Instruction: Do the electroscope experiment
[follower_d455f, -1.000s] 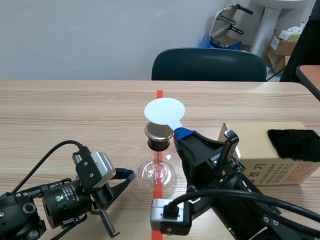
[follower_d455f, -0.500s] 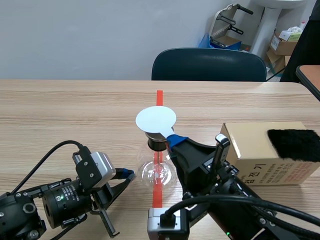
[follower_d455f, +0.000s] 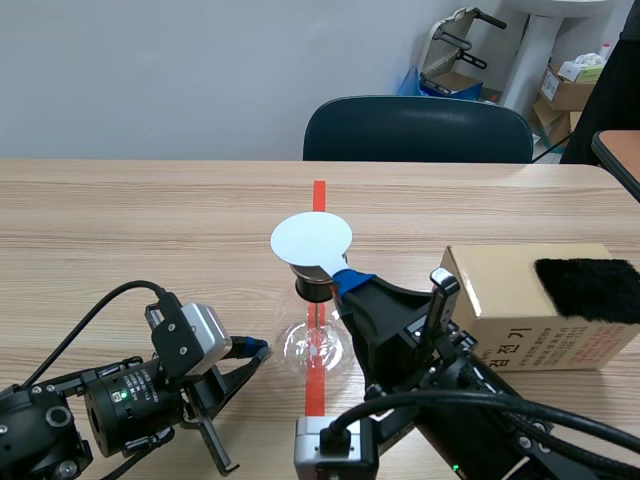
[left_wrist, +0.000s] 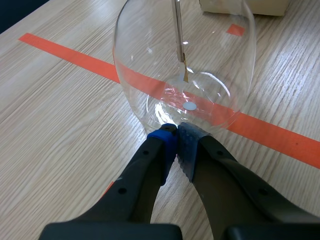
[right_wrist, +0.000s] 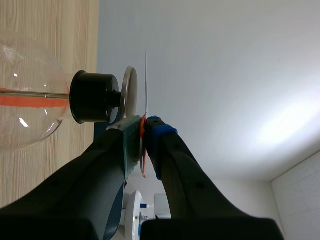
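The electroscope is a clear glass flask (follower_d455f: 318, 348) with a black stopper (follower_d455f: 312, 289), standing on the orange tape line. My right gripper (follower_d455f: 345, 279) is shut on the handle of a white disc (follower_d455f: 311, 240), which hangs flat just over the flask's top and hides the metal plate. In the right wrist view the disc (right_wrist: 146, 80) is edge-on, a narrow gap away from the metal plate (right_wrist: 129, 95), with my right gripper (right_wrist: 144, 127) shut on its handle. My left gripper (left_wrist: 176, 132) is shut on nothing, its tips at the foot of the flask (left_wrist: 185, 60). Inside hangs the rod with its foil leaf (left_wrist: 184, 75).
A cardboard box (follower_d455f: 520, 325) with a black fur cloth (follower_d455f: 590, 289) on it stands at the right of the table. A dark chair (follower_d455f: 418, 130) is behind the far table edge. Cables trail from the left arm (follower_d455f: 110, 405).
My right gripper carried the white disc left and slightly down until it sat over the electroscope's plate, then held still. The left arm has not moved.
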